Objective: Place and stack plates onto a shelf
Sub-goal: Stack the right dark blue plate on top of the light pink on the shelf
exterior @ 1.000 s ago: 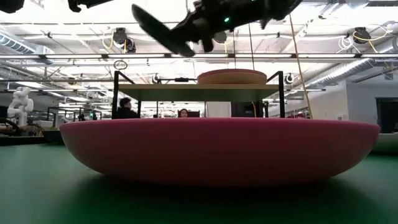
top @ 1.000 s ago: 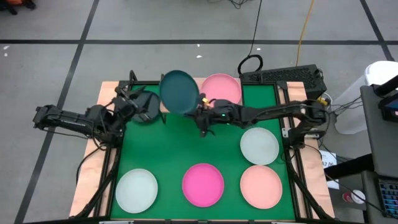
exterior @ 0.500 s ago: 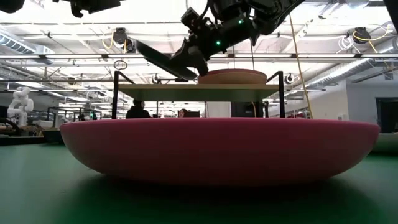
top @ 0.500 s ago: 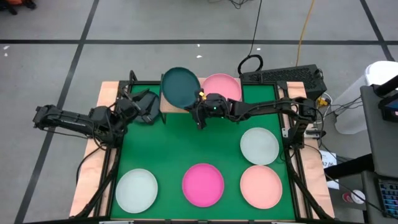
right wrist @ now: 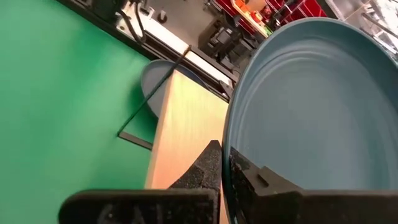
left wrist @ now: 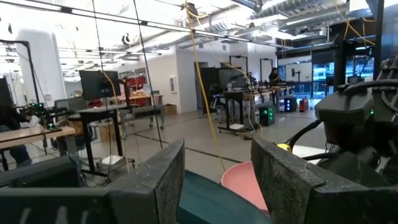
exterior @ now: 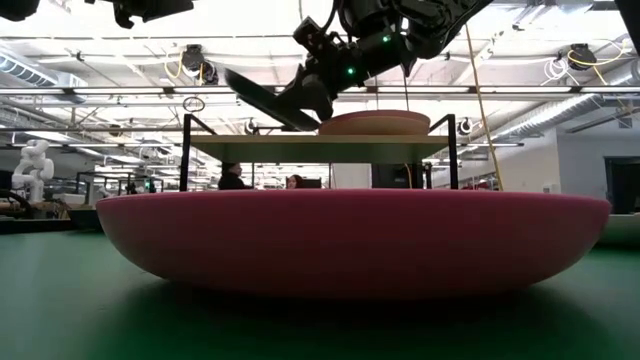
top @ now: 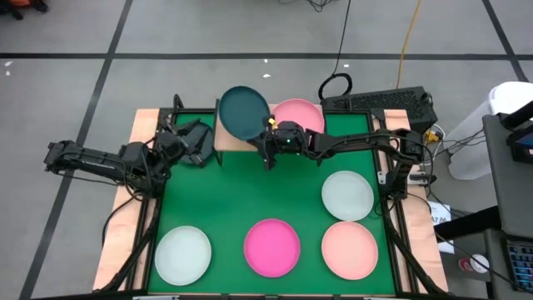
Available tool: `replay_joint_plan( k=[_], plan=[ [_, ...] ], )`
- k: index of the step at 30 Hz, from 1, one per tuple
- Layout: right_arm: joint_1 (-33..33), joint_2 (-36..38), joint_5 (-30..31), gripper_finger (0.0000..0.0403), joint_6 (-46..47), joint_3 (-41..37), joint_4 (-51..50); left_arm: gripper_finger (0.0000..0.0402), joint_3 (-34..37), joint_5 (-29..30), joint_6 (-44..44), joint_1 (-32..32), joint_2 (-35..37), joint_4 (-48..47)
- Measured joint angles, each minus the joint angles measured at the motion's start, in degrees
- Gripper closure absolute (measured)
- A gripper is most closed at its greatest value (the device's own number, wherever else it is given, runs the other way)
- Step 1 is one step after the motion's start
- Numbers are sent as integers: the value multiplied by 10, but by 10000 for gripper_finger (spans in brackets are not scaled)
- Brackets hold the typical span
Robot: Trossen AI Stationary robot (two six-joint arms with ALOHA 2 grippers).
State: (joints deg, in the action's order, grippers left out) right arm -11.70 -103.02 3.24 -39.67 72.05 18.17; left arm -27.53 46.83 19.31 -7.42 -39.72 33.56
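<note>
Waiting on the green mat (top: 225,200) are five plates. One pink plate (top: 300,112) is shelved; the teal plate (top: 243,112) is pinched by the right gripper (top: 268,143), seemingly above the shelf (right wrist: 186,134).

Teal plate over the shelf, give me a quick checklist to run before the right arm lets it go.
1. Grip: right end effector shut on the teal plate rim: ok.
2. Plate over the shelf free half: ok.
3. Plate level: not ok, tilted in the low view.
4. Plate resting on the board: not ok, one edge raised.
5. Gap to the pink plate on the shelf: cannot tell.
6. Left end effector clear, beside the shelf: ok.
</note>
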Motion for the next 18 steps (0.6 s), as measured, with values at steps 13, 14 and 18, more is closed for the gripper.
replay_joint_plan(
  k=[13, 14, 18],
  plan=[
    [3, 0, -20, 381, 16, 0, 7, 211, 0, 0, -4, 0, 0, -11],
    [3, 0, -19, 380, 17, 0, 7, 211, 0, 0, -5, 0, 0, -12],
    [3, 0, -19, 379, 16, 0, 6, 211, 0, 0, -5, 0, 0, -12]
  ],
)
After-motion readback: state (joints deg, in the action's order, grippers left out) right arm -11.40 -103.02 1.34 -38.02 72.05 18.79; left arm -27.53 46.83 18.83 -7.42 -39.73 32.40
